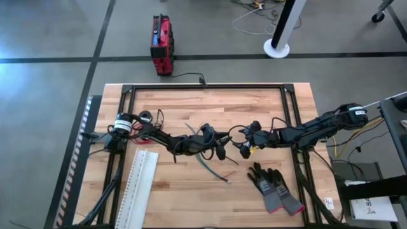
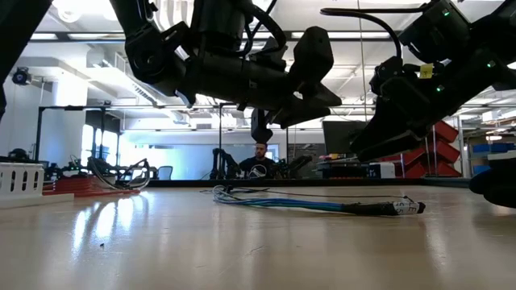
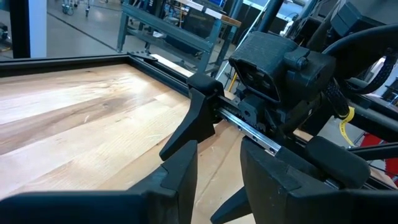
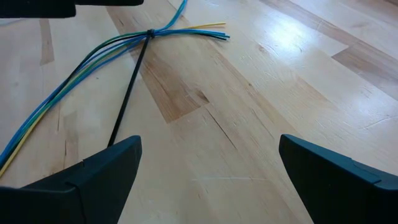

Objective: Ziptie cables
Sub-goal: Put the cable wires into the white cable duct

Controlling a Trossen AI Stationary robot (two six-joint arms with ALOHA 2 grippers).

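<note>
The bundle of thin blue, green and yellow cables (image 4: 74, 68) — cinched by a black ziptie (image 4: 127, 93) — lies on the wooden table (image 1: 191, 197), around 5 o'clock of centre, running diagonally. The right gripper (image 4: 208, 165) hovers above it, fingers wide — nearer. The left gripper (image 3: 217, 165) hangs narrowly parted.

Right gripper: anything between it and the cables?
Yes. In the right wrist view, the ziptie's long black tail lies on the table between the open right gripper and the cables, already cinched by a black ziptie.
</note>
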